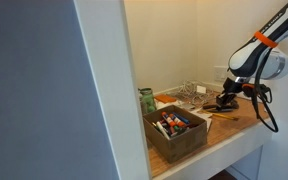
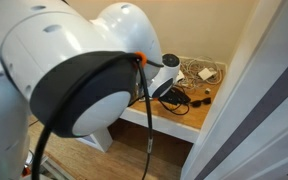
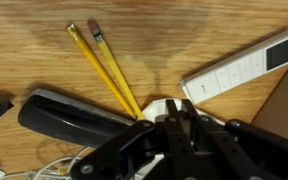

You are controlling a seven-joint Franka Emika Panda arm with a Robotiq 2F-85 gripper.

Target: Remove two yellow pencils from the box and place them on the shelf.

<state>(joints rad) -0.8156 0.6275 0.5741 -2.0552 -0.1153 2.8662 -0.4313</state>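
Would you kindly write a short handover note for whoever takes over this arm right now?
Gripper: low over the shelf, away from the box; it is nearly shut, holding something.
Yellow pencils: both appear to lie side by side on the shelf, near ends at the gripper.
Done: both pencils are out of the box.
Left: make sure they are released, then lift clear.
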